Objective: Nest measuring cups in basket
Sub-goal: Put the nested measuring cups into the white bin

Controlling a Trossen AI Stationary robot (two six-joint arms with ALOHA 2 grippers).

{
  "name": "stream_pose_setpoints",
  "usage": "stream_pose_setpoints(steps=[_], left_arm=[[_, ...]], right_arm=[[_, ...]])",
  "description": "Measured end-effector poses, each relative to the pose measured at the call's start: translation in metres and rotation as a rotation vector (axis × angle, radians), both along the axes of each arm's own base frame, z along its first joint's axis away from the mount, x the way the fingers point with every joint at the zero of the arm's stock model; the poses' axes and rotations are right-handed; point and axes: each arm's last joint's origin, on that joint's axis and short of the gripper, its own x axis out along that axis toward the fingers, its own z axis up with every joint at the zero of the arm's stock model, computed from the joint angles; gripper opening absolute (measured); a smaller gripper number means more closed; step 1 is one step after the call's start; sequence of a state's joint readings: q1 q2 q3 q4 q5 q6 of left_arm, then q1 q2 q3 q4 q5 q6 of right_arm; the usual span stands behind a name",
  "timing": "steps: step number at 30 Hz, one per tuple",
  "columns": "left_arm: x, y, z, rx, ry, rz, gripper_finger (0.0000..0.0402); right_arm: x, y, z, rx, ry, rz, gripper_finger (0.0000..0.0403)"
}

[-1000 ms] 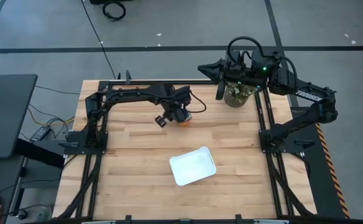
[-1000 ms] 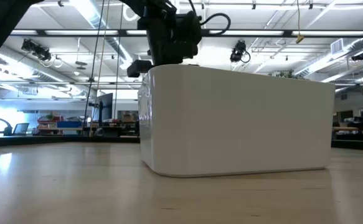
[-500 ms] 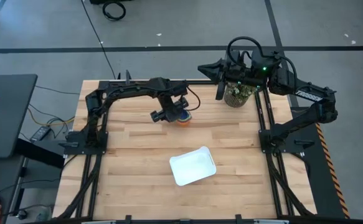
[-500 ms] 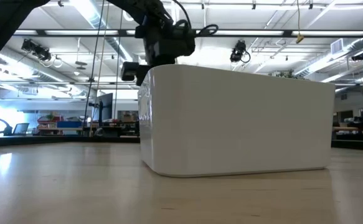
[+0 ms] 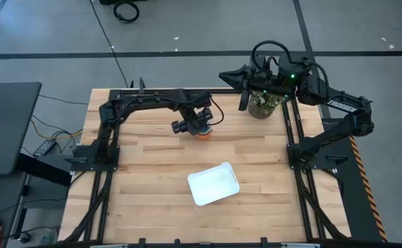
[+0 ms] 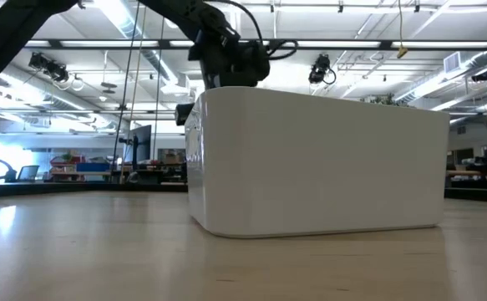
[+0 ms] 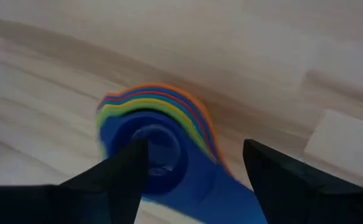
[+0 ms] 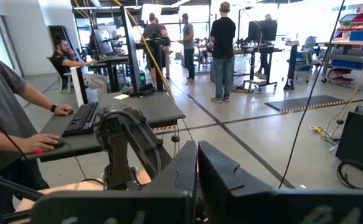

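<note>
Bare table [image 5: 145,172] around basket [image 5: 214,184], left gripper [image 5: 198,126] seemingly over stacked cups [image 7: 156,134]

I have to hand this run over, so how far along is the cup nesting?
Done: the measuring cups sit stacked one inside another on the table, blue innermost. In hand: the left hand hangs open right over that stack, gripping nothing. Left: the basket holds no cups, so the stack must go in. The right hand waits shut above the woven pot.
</note>
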State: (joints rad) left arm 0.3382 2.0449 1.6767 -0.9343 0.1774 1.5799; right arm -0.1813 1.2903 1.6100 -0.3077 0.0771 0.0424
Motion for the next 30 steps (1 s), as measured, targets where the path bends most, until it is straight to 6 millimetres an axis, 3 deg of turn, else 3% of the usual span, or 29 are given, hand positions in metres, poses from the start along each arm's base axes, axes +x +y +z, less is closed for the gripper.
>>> stream_pose_setpoints(steps=[14,24,30], left_arm=[[0.008,0.007,-0.029,0.023,0.058,0.038,0.0268],[0.009,0.011,-0.032,0.099,0.061,-0.058,0.0267],[0.01,0.012,-0.032,0.117,0.058,-0.094,0.0233]], right_arm=[[0.0,0.0,0.001,-0.001,-0.007,0.0,0.0022],[0.0,0.0,0.001,-0.002,-0.007,0.0,0.0022],[0.0,0.0,0.001,-0.002,-0.007,0.001,0.0022]])
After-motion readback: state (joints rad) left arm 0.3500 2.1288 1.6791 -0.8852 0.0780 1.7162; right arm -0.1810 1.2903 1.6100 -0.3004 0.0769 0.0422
